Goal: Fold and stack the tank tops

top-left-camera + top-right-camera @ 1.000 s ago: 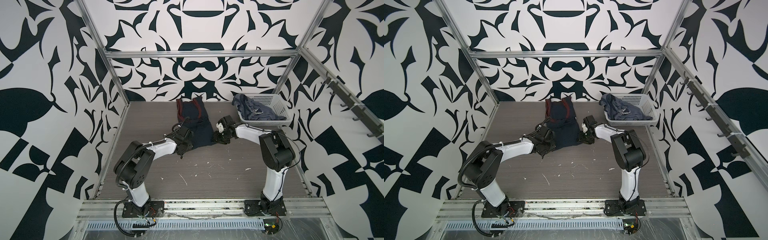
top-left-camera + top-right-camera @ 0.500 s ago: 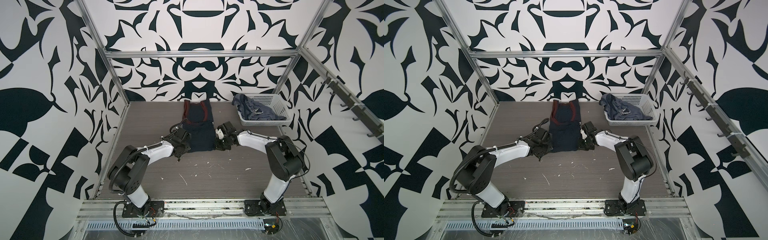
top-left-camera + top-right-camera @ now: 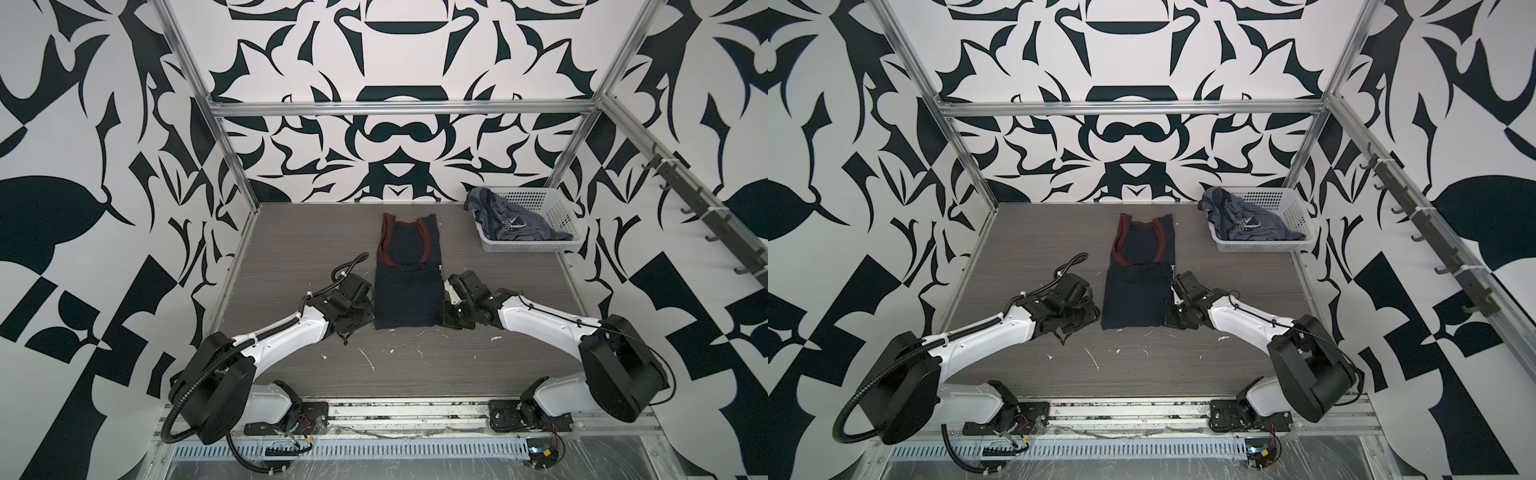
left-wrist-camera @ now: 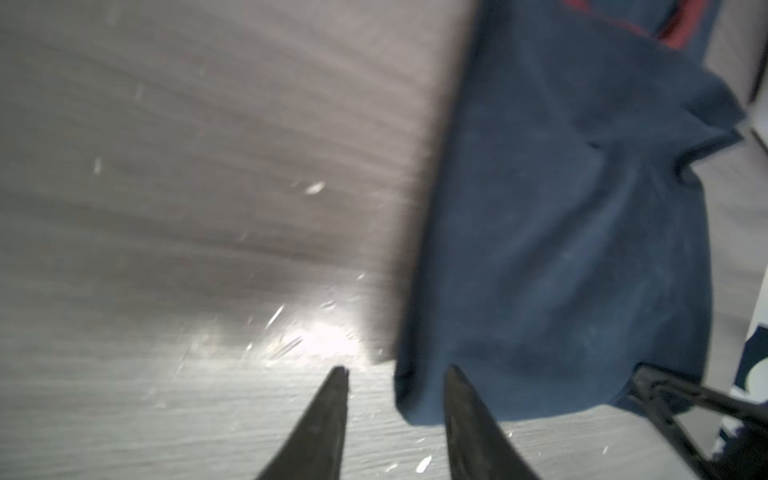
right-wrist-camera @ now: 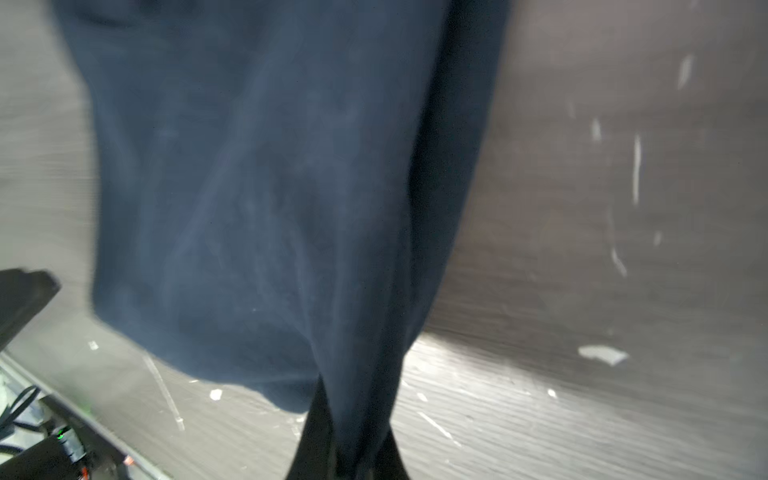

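R hand (image 5: pixel 349 451) pinches navy tank top (image 3: pixel 407 291) hem corner; L hand (image 4: pixel 395 374) spread at opp. corner.

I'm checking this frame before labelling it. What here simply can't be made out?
Navy tank top: underside hidden against the table in both top views; no print shows.
Slate-blue tank top: crumpled in the white basket, top views; graphic too small to read.
Right hand: fingertips buried in navy cloth, right wrist view blurred.
Left hand: left wrist view blurred; contact with the hem unclear.
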Robot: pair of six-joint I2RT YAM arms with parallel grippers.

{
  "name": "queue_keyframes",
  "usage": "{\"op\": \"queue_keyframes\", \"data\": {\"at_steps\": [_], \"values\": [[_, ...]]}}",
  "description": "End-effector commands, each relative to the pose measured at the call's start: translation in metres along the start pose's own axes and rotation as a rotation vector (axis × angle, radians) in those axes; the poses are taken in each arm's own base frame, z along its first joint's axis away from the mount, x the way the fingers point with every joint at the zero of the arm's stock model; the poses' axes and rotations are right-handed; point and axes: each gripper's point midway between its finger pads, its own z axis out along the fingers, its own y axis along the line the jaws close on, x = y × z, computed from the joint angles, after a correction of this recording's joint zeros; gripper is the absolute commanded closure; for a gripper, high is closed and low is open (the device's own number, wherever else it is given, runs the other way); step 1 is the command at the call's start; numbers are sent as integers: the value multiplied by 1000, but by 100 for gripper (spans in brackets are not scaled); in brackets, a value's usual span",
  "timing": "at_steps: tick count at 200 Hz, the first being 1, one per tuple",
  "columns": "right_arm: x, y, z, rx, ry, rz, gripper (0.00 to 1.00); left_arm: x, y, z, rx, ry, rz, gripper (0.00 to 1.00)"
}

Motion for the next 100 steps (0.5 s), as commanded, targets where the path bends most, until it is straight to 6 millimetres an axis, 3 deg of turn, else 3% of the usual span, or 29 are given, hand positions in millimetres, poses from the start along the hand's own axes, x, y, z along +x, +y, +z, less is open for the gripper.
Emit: {"op": "queue_keyframes", "data": {"at_steps": [1, 28, 53, 100], "values": [[6, -3, 6, -15, -7, 72, 100, 15, -6, 4, 58, 34, -33, 52], [11, -6, 5, -16, -15, 87, 100, 35, -10, 15, 45, 62, -19, 49], [18, -9, 9, -6, 1, 90, 100, 42, -8, 25, 89, 63, -82, 48], [30, -15, 16, 22, 25, 91, 100, 45, -10, 18, 126, 12, -102, 46]]}}
